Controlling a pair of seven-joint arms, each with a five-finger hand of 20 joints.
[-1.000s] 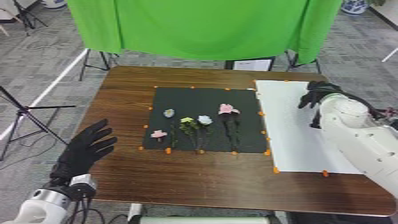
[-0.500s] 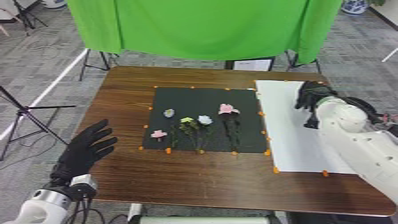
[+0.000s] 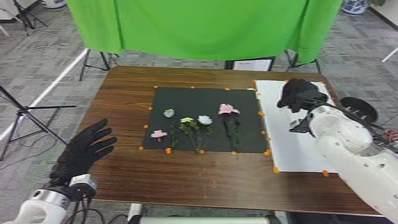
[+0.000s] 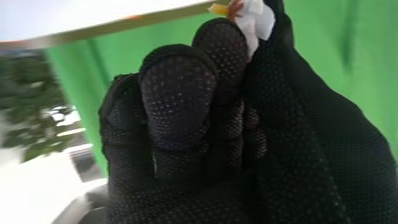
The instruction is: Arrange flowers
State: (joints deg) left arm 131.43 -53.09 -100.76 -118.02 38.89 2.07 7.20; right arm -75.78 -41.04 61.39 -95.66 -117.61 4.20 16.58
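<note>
In the head view my right hand [image 3: 300, 94] is over the far part of the white sheet [image 3: 298, 156]. My left hand [image 3: 83, 151] hangs with fingers straight beside the table's left edge. The black sheet [image 3: 240, 94] holds a small pink flower [image 3: 158, 134], a pale bluish bloom [image 3: 169, 113], a yellow-green one [image 3: 187, 120], a white one [image 3: 205, 120] and a larger pink one [image 3: 228, 108]. In the right wrist view a white flower [image 4: 258, 21] is pinched at the fingertips of my right hand [image 4: 182, 95]; its stem is hidden.
Orange markers [image 3: 168, 150] line both sheets on the brown table [image 3: 195, 182]. A green cloth [image 3: 204, 30] hangs beyond the far edge, and a tripod [image 3: 31, 120] stands on the floor at the left.
My right hand has moved left over the white sheet and turned, with its forearm shifting left too. My left hand and the flowers on the black sheet have kept still.
</note>
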